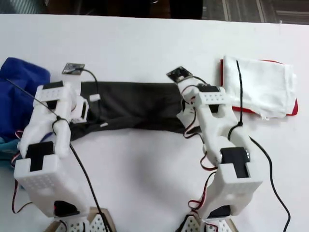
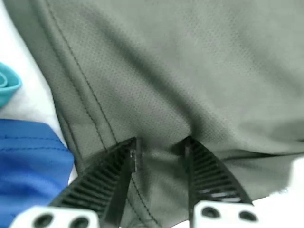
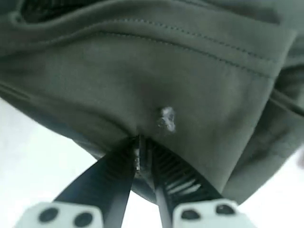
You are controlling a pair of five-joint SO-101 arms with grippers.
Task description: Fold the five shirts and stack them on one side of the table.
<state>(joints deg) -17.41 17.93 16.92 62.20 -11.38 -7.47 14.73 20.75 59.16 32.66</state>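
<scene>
Right end effector (image 3: 140, 142) is pinching an edge of the dark grey shirt (image 1: 135, 108); we're seeing the left end effector (image 2: 160, 145) sitting spread, tips on the same shirt.

A white table (image 1: 145, 38) meets dark floor (image 1: 231, 9) behind.

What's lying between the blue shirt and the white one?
The grey shirt, spread out wide. The high view shows it, with the blue shirt at one end and the white shirt past the other.
</scene>
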